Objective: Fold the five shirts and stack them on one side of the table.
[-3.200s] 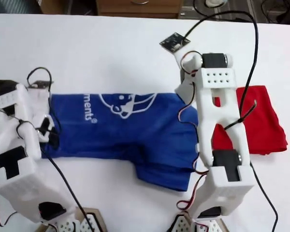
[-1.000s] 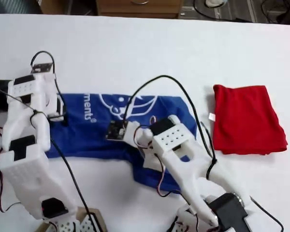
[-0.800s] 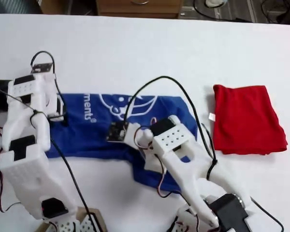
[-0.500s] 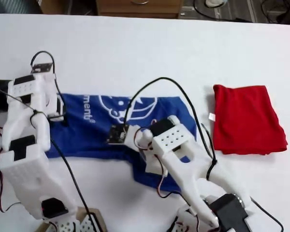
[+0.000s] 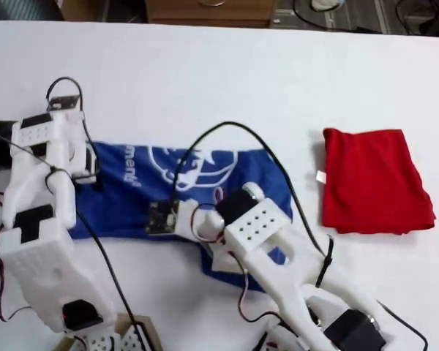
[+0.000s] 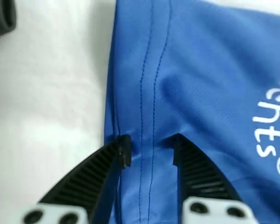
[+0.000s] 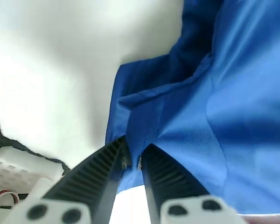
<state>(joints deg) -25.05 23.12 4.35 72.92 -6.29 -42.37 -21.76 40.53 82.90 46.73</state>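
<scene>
A blue shirt (image 5: 143,197) with white print lies spread across the middle of the white table (image 5: 205,73). My left gripper (image 5: 95,178) stands at its left hem. In the left wrist view the left gripper (image 6: 151,148) is open, its fingertips pressing the blue shirt (image 6: 210,70) on either side of the stitched hem. My right gripper (image 5: 221,256) is at the shirt's near edge. In the right wrist view the right gripper (image 7: 133,161) is shut on a bunched fold of the blue shirt (image 7: 238,116), lifted off the table. A folded red shirt (image 5: 373,183) lies at the right.
Black cables (image 5: 278,172) loop from the right arm over the blue shirt. Bare table stretches along the far side and between the two shirts. Wooden furniture (image 5: 205,11) stands beyond the far edge. The arm bases sit at the near edge.
The right arm has swung from beside the red shirt to the blue shirt's near edge and pulled left and nearer, dragging the shirt's right part left. The left arm holds still after its earlier shift farther.
</scene>
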